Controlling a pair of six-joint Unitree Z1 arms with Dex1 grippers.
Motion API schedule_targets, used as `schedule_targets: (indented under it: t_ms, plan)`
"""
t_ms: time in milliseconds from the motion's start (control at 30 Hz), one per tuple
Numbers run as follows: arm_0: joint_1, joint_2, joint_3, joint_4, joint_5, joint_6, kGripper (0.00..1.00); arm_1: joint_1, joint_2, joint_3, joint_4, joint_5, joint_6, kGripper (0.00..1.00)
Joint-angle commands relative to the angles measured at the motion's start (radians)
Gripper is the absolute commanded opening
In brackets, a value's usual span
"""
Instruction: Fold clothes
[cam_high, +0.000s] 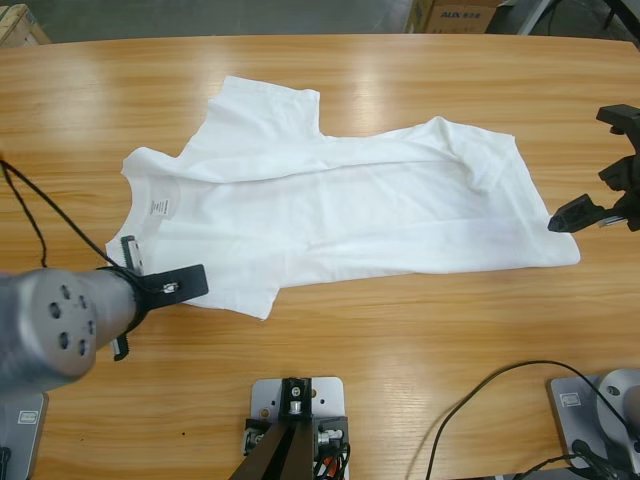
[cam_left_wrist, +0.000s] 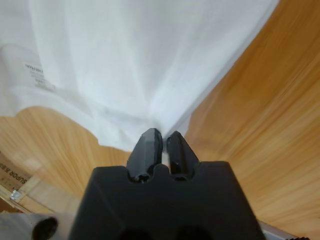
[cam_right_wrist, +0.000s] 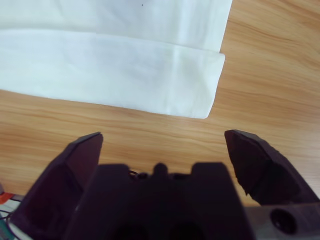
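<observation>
L gripper (cam_left_wrist: 162, 142) pinching T-shirt (cam_high: 340, 200) edge by collar; R gripper (cam_right_wrist: 162, 145) fingers open off hem. Thin, floppy — I'd grab corners.

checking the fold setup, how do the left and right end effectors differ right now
The left end effector is shut on the edge of the white T-shirt; the right end effector is open and holds nothing. The left one touches the shirt near its collar end, while the right one sits apart from the shirt's hem corner, with bare table between. Both have two black jaws and point toward the shirt.
</observation>
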Motion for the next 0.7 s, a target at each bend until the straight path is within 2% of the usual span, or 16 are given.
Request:
schedule_targets:
  t_ms: [33,133,233,300,367,400,500,567,600,667,700]
  plan:
    - [0.011,0.065,-0.126,0.014,-0.013,-0.095,0.964,0.012,0.033,0.022,-0.003,0.016,0.012,1.0]
    - [0.02,0.002,-0.167,0.017,-0.012,-0.121,0.964,0.012,0.027,0.023,-0.005,0.016,0.012,1.0]
    - [0.054,-0.081,-0.22,0.017,-0.047,-0.117,0.839,0.012,0.026,0.025,-0.005,0.017,0.012,1.0]
    - [0.115,-0.151,-0.261,0.018,-0.122,-0.116,0.77,0.012,0.023,0.025,-0.005,0.016,0.012,1.0]
    - [0.182,-0.168,-0.294,0.017,-0.229,-0.127,0.572,0.012,0.021,0.026,-0.005,0.017,0.012,1.0]
    - [0.189,-0.147,-0.304,0.017,-0.239,-0.166,0.554,0.012,0.021,0.026,-0.005,0.017,0.012,1.0]
    - [0.175,-0.053,-0.353,0.04,-0.251,-0.334,0.555,0.012,0.014,0.028,-0.007,0.017,0.012,1.0]
    - [0.156,-0.001,-0.376,0.041,-0.31,-0.448,0.572,0.012,0.01,0.029,-0.008,0.018,0.012,1.0]
    - [0.144,0.018,-0.384,0.041,-0.334,-0.474,0.615,0.012,0.011,0.029,-0.008,0.019,0.012,1.0]
    - [0.12,0.035,-0.387,0.055,-0.352,-0.554,0.818,0.012,0.011,0.029,-0.008,0.019,0.012,1.0]
    - [0.118,0.032,-0.381,0.081,-0.35,-0.651,0.831,0.012,0.011,0.029,-0.008,0.019,0.012,1.0]
